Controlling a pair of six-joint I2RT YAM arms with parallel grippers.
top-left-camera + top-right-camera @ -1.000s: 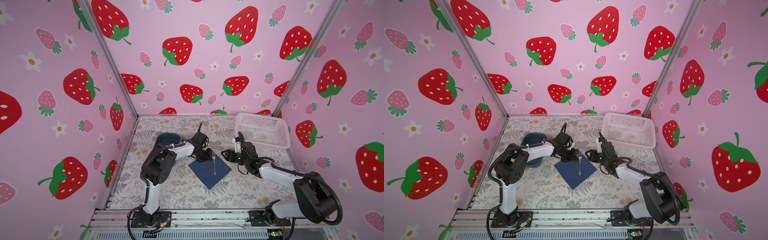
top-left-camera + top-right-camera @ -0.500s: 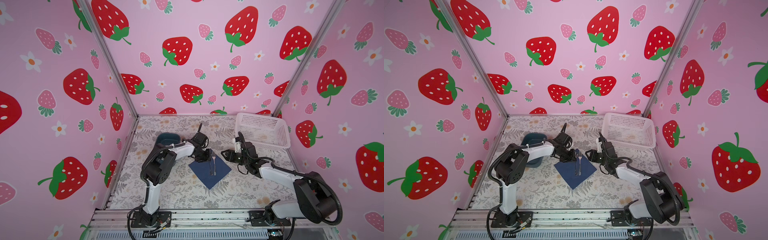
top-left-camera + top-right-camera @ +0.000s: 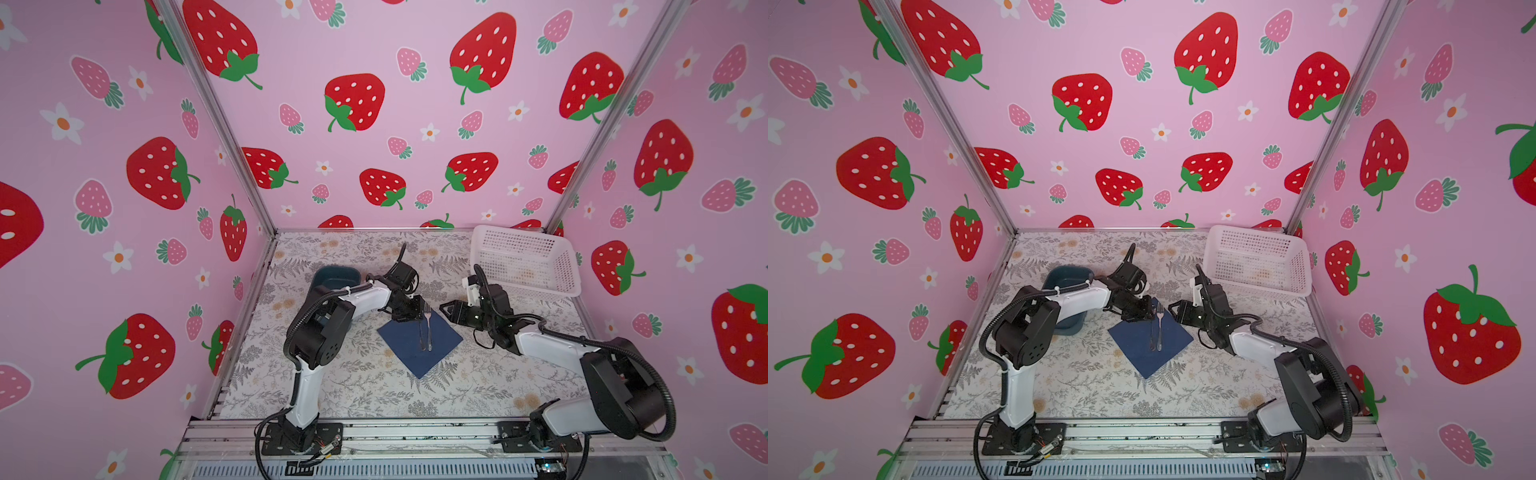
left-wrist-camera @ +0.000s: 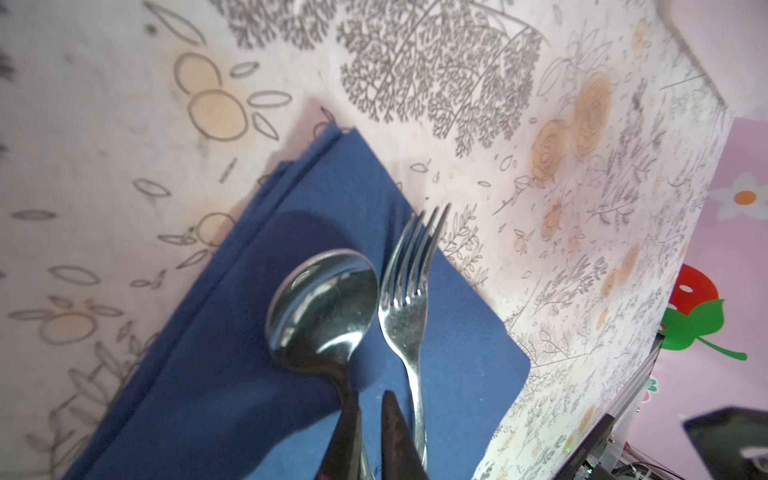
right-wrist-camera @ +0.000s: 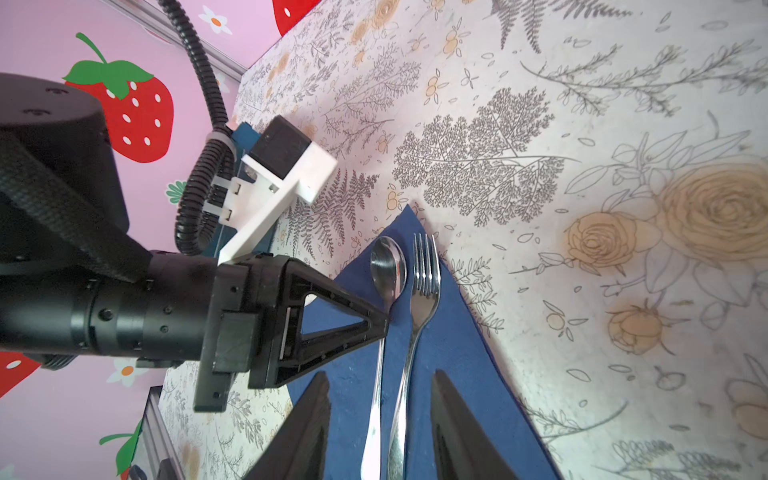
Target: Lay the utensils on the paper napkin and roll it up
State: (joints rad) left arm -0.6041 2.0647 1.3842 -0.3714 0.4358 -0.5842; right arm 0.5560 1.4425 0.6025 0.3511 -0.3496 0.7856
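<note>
The table (image 3: 374, 395) has a cloth with grey leaves and yellow flowers on it. Toward the front lies the dark blue napkin (image 3: 397, 338). It is flat, and one corner points to the front. On the napkin lie a shiny spoon (image 4: 322, 307) and a shiny fork (image 4: 405, 307). They are side by side and very close, with the handles to the front and the heads to the back. The fork's tips stick out a little past the napkin's edge.

The left gripper (image 3: 420, 308) has its tip at the thin neck of the spoon. Its two fingers (image 4: 345, 436) are almost together, with only a thin gap. It is not clear if they pinch the spoon.

The right gripper (image 3: 444, 309) is just beside the napkin's back corner, on the right in both top views. Its fingers (image 5: 307, 415) are partly open and hold nothing.

Farther back on the left sits a dark teal tub (image 3: 332, 276), partly hidden by the left arm. At the very back on the right is a white basket (image 3: 519, 237) full of little holes.
</note>
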